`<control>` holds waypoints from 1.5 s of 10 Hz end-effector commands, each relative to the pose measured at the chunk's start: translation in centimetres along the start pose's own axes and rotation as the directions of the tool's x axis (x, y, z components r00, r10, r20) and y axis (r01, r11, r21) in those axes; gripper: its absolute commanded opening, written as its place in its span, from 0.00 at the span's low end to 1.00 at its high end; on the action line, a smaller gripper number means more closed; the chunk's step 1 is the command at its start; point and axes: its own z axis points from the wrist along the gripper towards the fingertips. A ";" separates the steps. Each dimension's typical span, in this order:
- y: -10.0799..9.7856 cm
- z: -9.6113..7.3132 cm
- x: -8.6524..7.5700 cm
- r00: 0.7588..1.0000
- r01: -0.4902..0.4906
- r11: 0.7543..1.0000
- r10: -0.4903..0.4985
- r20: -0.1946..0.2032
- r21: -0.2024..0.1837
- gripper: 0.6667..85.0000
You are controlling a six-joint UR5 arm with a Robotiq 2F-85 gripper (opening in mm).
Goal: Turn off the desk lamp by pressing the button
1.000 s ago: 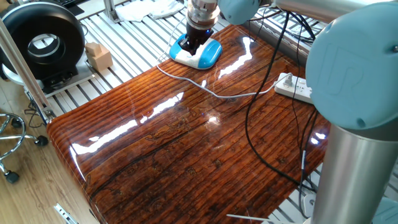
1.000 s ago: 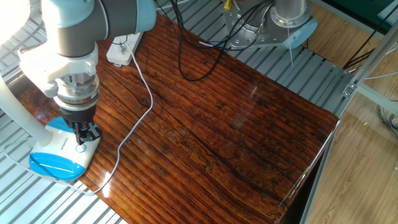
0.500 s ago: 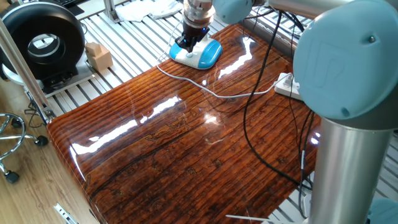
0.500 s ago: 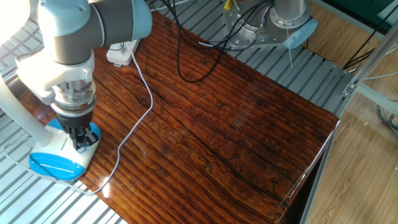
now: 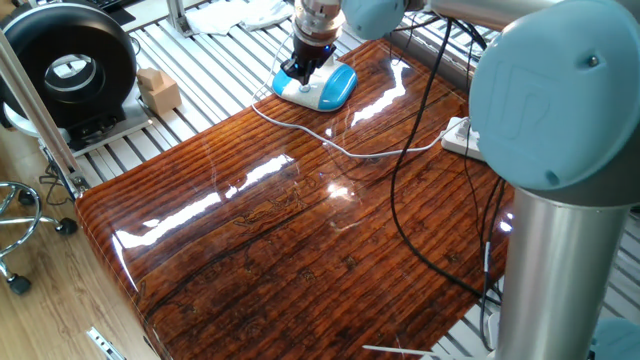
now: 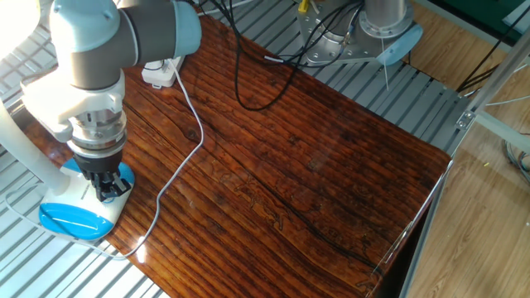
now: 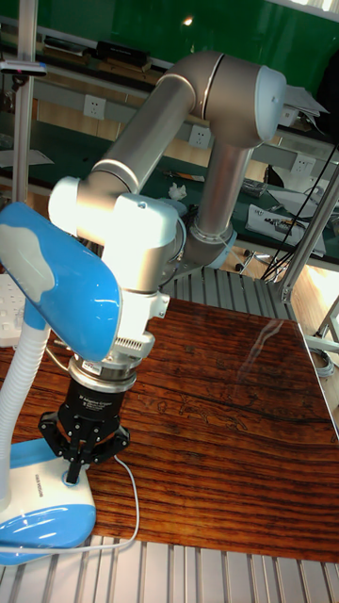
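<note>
The desk lamp's base (image 5: 328, 90) has a white middle and blue sides and sits at the far edge of the wooden table. The other fixed view shows the base (image 6: 74, 219) at the lower left. In the tall view the base (image 7: 42, 513) lies under the lamp's blue head (image 7: 56, 283) and white neck. My gripper (image 5: 300, 74) points down at a slight tilt onto the white end of the base. Its fingertips meet and touch the base in the tall view (image 7: 73, 474). The gripper (image 6: 108, 195) covers the button.
A white power strip (image 5: 470, 140) (image 6: 161, 68) lies on the table, and the thin white cord (image 5: 340, 148) (image 6: 186, 145) runs from it to the lamp. A black cable (image 5: 405, 225) loops across the wood. A black round device (image 5: 70, 65) and a small box (image 5: 158, 90) stand off the table.
Over the last second my gripper shifted a little sideways along the lamp base, towards its white end. In the last half second it has stayed put.
</note>
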 end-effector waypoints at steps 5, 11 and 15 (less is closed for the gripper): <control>-0.5 0.6 0.1 1.000 -0.014 1.000 0.014 0.006 0.002 0.01; -0.3 0.8 -0.2 0.999 -0.022 0.999 0.021 0.029 0.024 0.01; 0.1 0.2 0.3 0.999 -0.042 0.999 0.042 0.017 0.014 0.01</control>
